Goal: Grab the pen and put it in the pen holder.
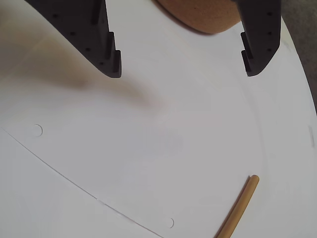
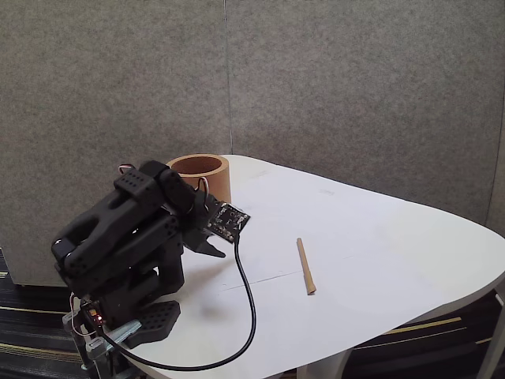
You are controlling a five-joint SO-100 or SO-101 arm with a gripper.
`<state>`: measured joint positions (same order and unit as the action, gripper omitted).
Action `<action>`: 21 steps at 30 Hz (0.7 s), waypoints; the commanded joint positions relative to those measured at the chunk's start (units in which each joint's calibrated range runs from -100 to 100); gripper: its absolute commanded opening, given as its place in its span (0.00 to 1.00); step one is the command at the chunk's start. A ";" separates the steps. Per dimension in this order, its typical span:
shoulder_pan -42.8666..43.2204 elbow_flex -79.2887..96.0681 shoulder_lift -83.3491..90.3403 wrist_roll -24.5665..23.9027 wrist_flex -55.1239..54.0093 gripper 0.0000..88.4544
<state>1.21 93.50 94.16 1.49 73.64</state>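
The pen [image 1: 240, 207] [image 2: 305, 266] is a thin tan stick lying flat on the white table [image 2: 379, 237]. In the wrist view it lies at the bottom right, well below my fingers. The pen holder [image 2: 199, 175] [image 1: 203, 15] is a squat brown cup standing upright at the table's back left edge, just behind the arm in the fixed view. My gripper [image 1: 182, 69] [image 2: 213, 242] hangs open above bare table between the cup and the pen, with nothing between its dark fingers [image 1: 113, 62].
A black cable [image 2: 250, 312] loops from the wrist across the table's front left to the arm's base. Grey partition walls [image 2: 355, 87] stand close behind. The table's rounded edge runs along the right in the wrist view.
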 commanded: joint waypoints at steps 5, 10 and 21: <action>-0.26 -4.33 -0.01 0.22 1.19 0.40; 0.25 -15.07 -0.01 0.22 1.19 0.40; -0.19 -24.28 -0.01 0.27 1.19 0.40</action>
<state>1.21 72.11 94.07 1.49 75.00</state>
